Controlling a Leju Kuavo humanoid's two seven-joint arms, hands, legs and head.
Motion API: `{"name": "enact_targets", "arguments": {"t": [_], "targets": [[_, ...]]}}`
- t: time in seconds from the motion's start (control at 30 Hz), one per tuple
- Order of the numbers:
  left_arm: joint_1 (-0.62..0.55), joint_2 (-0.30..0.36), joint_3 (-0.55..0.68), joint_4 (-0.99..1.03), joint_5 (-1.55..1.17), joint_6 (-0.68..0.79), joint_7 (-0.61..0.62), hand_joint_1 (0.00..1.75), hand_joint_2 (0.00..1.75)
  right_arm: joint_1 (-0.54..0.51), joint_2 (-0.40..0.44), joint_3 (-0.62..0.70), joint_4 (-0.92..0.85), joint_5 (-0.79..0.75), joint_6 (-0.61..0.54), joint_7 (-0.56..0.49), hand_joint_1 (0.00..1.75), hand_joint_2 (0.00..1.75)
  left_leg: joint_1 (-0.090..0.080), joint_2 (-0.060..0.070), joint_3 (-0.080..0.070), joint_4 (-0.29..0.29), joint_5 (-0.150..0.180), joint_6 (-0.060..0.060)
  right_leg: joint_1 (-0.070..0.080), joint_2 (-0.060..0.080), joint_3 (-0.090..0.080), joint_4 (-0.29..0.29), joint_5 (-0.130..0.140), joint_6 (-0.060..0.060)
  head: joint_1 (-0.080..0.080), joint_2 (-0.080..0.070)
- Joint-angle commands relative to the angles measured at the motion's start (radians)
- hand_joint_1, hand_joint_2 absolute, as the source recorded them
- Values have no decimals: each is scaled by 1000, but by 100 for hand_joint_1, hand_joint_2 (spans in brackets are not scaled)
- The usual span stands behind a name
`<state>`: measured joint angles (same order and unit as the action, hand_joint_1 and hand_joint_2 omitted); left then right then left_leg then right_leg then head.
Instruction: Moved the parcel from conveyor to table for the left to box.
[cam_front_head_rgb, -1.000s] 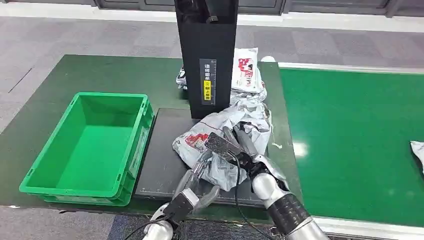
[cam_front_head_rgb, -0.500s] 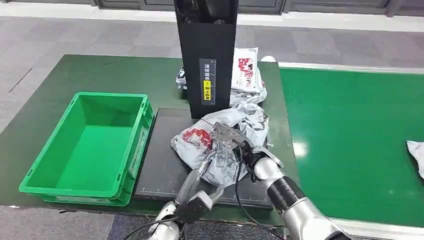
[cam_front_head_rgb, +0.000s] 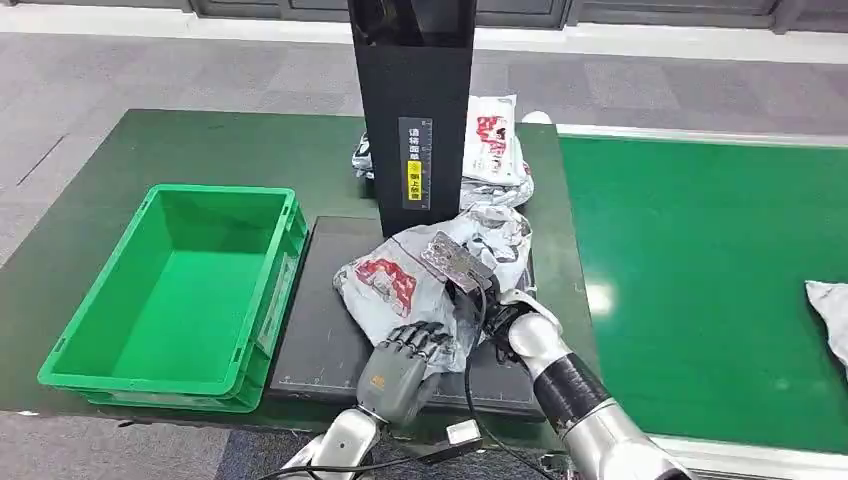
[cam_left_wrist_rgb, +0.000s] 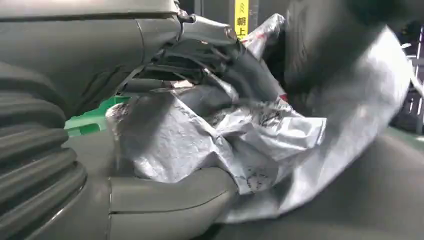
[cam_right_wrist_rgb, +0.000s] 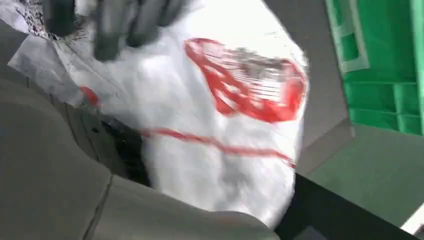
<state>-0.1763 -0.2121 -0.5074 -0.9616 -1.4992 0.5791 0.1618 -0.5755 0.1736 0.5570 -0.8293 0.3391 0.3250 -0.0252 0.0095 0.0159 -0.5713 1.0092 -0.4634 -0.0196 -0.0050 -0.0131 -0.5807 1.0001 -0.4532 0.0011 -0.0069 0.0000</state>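
Note:
A crumpled grey parcel (cam_front_head_rgb: 400, 285) with red print lies on the black platform (cam_front_head_rgb: 320, 335) in front of the black post (cam_front_head_rgb: 412, 110). My right hand (cam_front_head_rgb: 490, 305) grips the parcel's right side from behind. My left hand (cam_front_head_rgb: 400, 365) reaches in from the table's near edge, its fingers curled over the parcel's near edge. In the left wrist view the parcel (cam_left_wrist_rgb: 220, 140) sits pinched between the thick thumb (cam_left_wrist_rgb: 170, 200) and the dark fingers above. The right wrist view is blurred and has the parcel (cam_right_wrist_rgb: 225, 125) close against my right hand.
An empty green crate (cam_front_head_rgb: 220, 190) stands on the dark green table (cam_front_head_rgb: 200, 145), left of the platform. Two other parcels (cam_front_head_rgb: 492, 140) lie behind the post. The green conveyor (cam_front_head_rgb: 700, 280) runs on the right, with another parcel (cam_front_head_rgb: 828, 305) at its far right edge.
My right hand has carried the parcel a little to the left over the platform. My left hand has come down and closed its fingers on the parcel's near edge. The conveyor parcel has crept left.

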Motion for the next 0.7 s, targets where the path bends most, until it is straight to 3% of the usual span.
{"name": "enact_targets", "arguments": {"t": [0.03, 0.7], "targets": [[-65, 52, -90, 117, -72, -44, 86, 175, 175, -31, -23, 82, -21, -24, 17, -13, 0, 0, -1, -1, 0, -1, 1, 0, -1, 1, 0, -1, 1, 0, 0, 0], [-94, 74, -128, 119, -72, -128, 188, 175, 175, -49, 5, 143, -55, -77, 60, -7, 0, 0, -1, 2, 1, -2, 1, 0, -1, 4, -1, 0, 1, 0, 0, 0]]}}
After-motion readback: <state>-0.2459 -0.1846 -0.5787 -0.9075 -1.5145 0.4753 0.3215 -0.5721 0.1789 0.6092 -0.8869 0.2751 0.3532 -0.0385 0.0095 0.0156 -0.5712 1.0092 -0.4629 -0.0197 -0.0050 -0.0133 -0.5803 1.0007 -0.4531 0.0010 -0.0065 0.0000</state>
